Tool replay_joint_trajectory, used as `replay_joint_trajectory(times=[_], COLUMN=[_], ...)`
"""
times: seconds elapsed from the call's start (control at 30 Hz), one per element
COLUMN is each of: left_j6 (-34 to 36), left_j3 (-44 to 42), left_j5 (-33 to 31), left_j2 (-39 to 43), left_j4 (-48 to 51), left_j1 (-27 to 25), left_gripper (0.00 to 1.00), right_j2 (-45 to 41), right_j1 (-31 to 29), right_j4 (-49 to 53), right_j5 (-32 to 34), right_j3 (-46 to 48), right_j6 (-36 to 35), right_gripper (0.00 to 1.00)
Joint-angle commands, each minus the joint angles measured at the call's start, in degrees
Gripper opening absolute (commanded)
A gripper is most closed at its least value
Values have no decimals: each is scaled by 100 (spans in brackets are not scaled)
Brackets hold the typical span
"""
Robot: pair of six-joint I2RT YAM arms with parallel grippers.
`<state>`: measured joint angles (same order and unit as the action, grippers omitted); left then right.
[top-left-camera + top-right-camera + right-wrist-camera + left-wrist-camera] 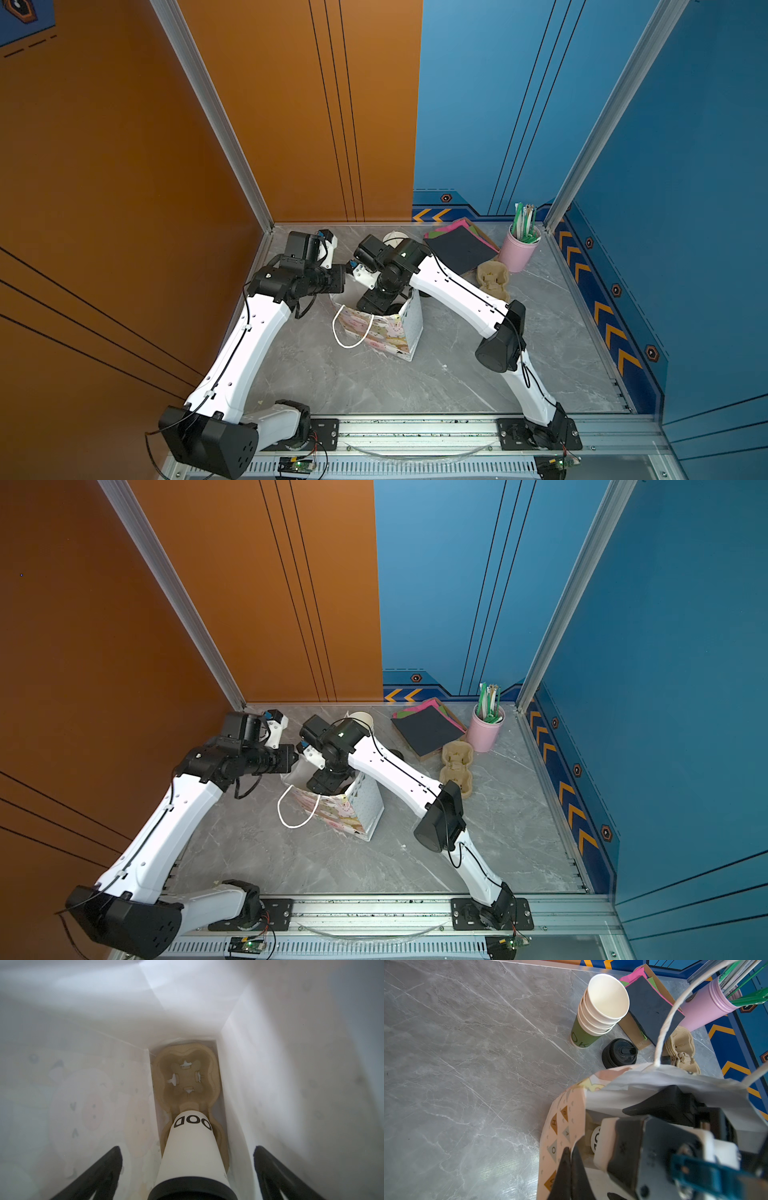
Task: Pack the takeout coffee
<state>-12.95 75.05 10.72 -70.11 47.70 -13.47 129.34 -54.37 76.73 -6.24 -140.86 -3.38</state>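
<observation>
The takeout coffee (191, 1147), a white cup with a black lid, stands upright in one well of a tan pulp carrier (187, 1076) at the bottom of the patterned paper bag (386, 332). My right gripper (188, 1149) reaches down inside the bag and is open. Its black fingers (104, 1167) stand well apart from the cup on either side. My left gripper (571, 1150) is shut on the bag's rim (562, 1126), pinching the paper edge. Part of the cup (596, 1138) shows through the bag's mouth in the left wrist view.
Behind the bag stand a stack of lidless paper cups (600, 1007) with a green one lowest, and a black lid (619, 1053). At the back right are napkins (457, 245), a pink straw holder (517, 249) and spare pulp carriers (494, 278).
</observation>
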Motion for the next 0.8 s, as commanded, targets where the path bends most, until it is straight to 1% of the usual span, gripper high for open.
replay_joint_trajectory(times=[0.0,0.4,0.43,0.57,0.77], left_j6=[29,82,90,100,106], left_j3=[72,-16,-16,-16,1], left_j5=[67,36,35,26,8], left_j2=[-39,10,12,15,16], left_j4=[81,76,80,83,81], left_j1=[-41,-53,-63,-63,-82], left_gripper=[0,0,0,0,0], right_j2=[22,-285,-311,-422,-488], right_j1=[-2,25,29,34,69], right_j4=[-96,-375,-395,-479,-515], right_j5=[-59,289,277,260,286], right_j3=[-149,-141,-142,-144,-138], right_j6=[107,192,207,250,289], right_gripper=[100,100,99,87,75])
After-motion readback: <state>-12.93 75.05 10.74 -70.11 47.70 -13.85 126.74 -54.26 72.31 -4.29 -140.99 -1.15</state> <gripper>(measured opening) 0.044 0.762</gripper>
